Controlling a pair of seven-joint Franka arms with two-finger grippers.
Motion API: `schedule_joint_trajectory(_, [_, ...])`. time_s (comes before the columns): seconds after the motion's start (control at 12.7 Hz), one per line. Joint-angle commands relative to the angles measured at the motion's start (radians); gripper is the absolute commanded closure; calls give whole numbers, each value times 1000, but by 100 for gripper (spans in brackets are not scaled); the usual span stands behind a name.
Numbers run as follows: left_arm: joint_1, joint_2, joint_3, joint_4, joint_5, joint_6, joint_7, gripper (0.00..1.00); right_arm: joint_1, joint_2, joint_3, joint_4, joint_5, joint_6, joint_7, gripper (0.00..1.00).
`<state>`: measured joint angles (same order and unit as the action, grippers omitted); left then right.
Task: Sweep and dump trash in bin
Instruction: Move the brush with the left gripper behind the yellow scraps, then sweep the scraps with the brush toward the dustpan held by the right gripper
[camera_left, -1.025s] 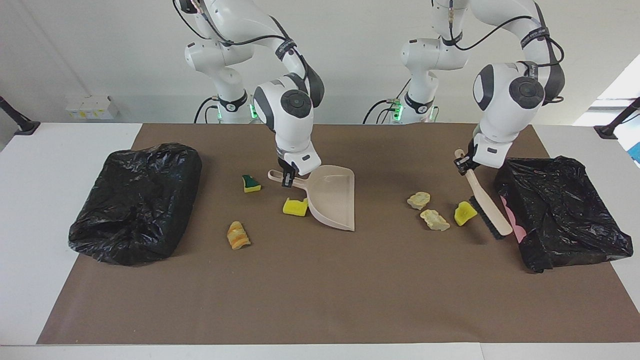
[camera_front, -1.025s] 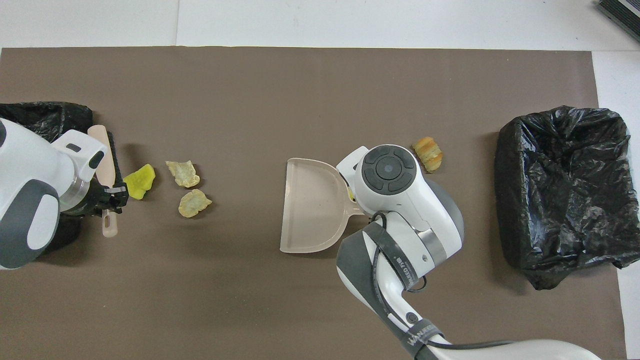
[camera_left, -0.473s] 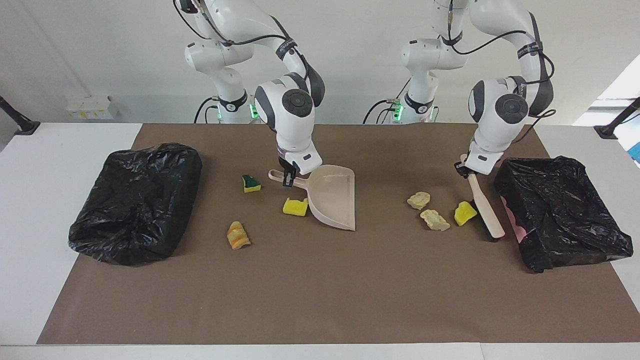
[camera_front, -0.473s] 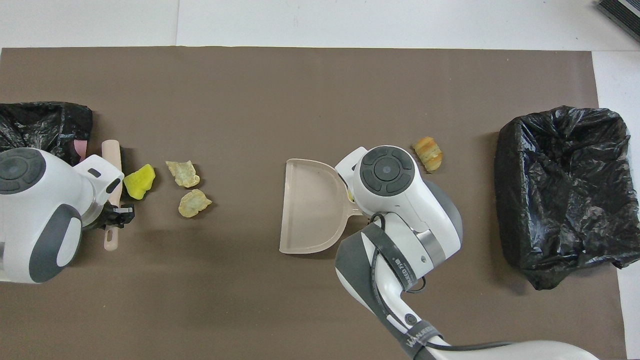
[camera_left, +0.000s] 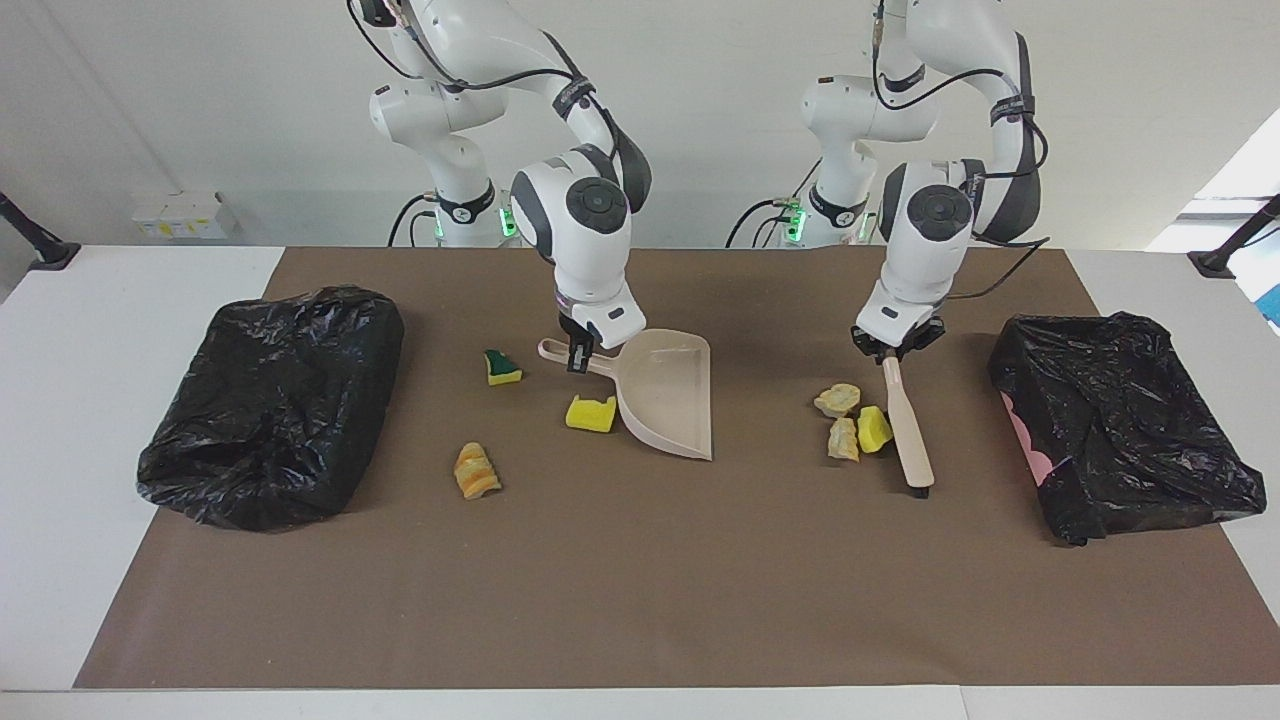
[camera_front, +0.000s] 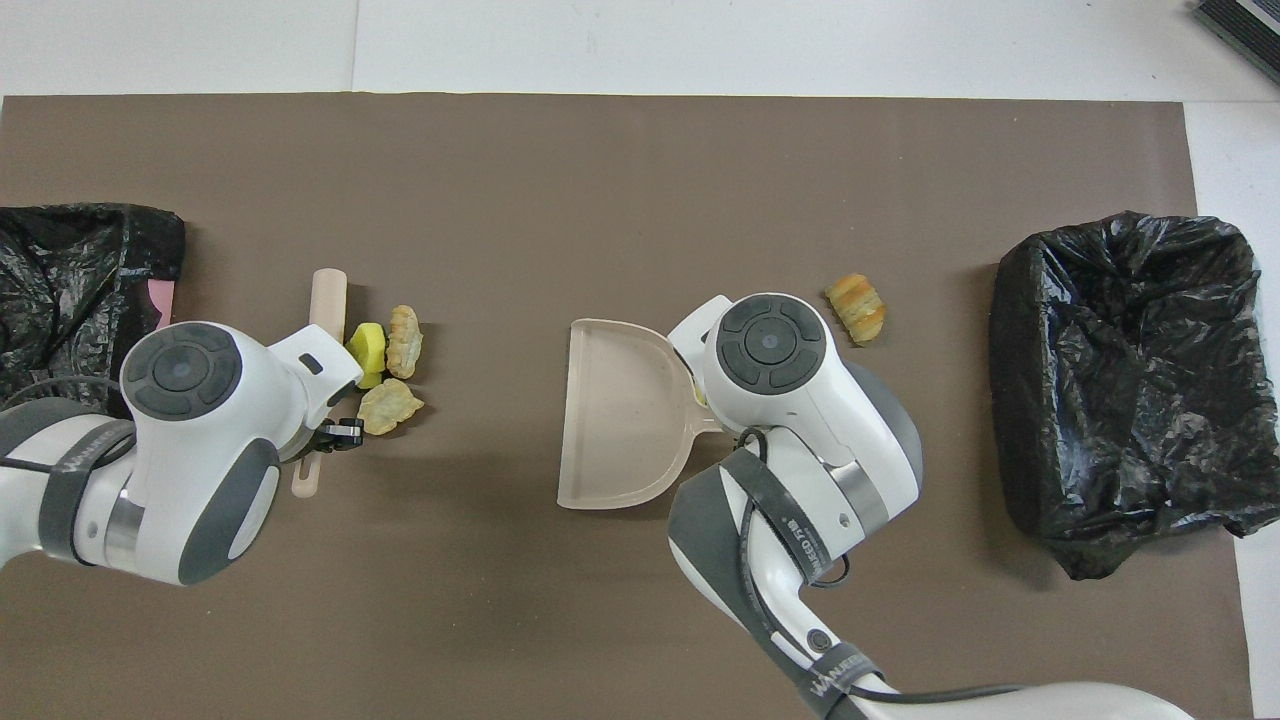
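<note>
Left gripper clamped on brush handle; bristles barely visible. Three scraps bunched against brush, just to its right. Right gripper closed on dustpan handle; overhead, yellow scrap mostly hidden beneath its wrist.

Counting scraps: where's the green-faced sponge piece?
In the facing view, the green-faced sponge piece lies on the brown mat, beside the dustpan handle, toward the right arm's end.

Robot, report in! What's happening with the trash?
Left gripper shut on brush, beside three scraps. Right gripper shut on dustpan. Nothing blocking.
</note>
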<state>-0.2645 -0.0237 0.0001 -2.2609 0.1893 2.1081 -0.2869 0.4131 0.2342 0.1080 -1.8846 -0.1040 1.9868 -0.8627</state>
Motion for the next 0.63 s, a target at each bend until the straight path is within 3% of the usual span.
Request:
schedule_joint_trajectory(0.0, [-87,10,14,-43,-25,58,2,100,1,0,7,-14,-9,23,34,100])
schedule_joint_trajectory(0.55, [-297,10,9,-34,-321,98,5,100,3,17,7,-13,0,50,53,100])
